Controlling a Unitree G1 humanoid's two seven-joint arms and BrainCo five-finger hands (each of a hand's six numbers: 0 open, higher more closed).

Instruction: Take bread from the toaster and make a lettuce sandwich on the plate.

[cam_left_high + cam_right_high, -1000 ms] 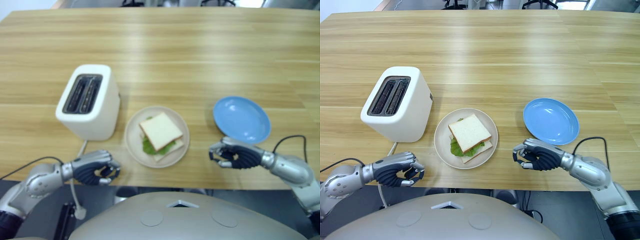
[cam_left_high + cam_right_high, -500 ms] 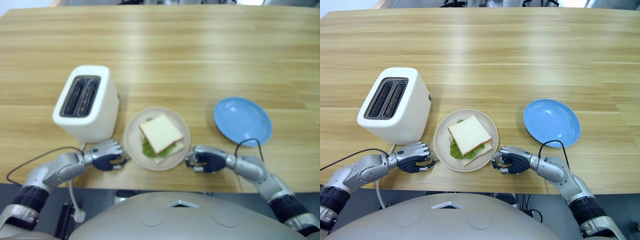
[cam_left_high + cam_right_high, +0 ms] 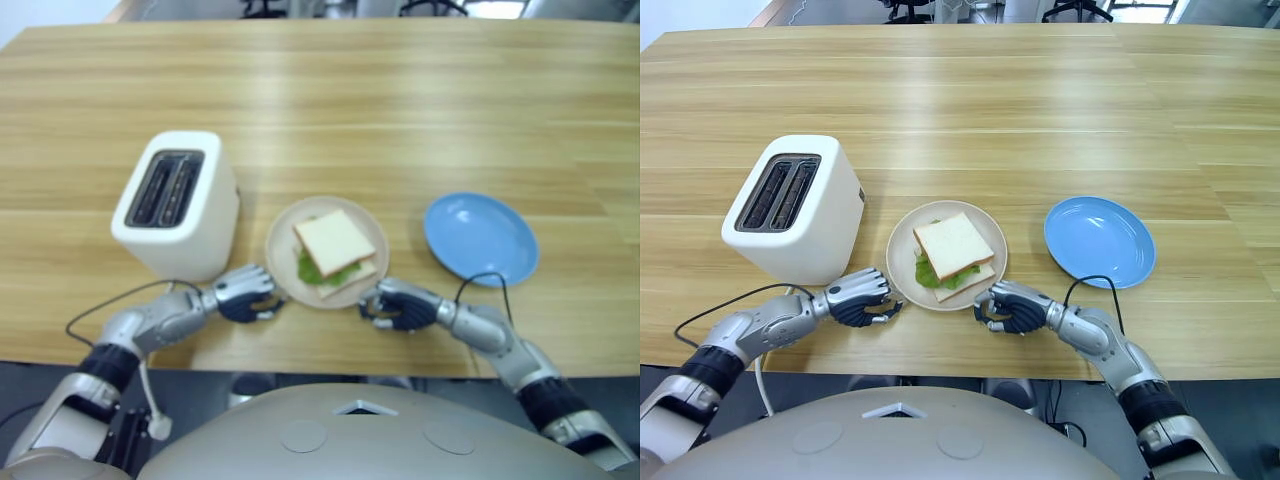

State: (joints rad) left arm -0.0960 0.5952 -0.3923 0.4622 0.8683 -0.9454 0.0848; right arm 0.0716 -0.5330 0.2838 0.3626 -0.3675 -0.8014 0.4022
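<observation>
A white toaster (image 3: 795, 210) stands at the left, both slots dark. To its right a beige plate (image 3: 898, 248) holds a sandwich (image 3: 953, 244): white bread on top, green lettuce (image 3: 929, 275) sticking out, a second slice beneath. My left hand (image 3: 862, 298) is curled at the plate's near-left rim, and my right hand (image 3: 1008, 308) is curled at its near-right rim. Both hands touch the rim, one on each side of the sandwich.
An empty blue plate (image 3: 1098, 240) lies to the right of the sandwich plate. The toaster's white cord (image 3: 760, 372) hangs over the table's near edge on the left. Bare wooden table (image 3: 970, 110) stretches behind everything.
Both hands came in from the near edge to the beige plate's rim. With the hands at its sides, the plate and sandwich slid away from me and slightly right.
</observation>
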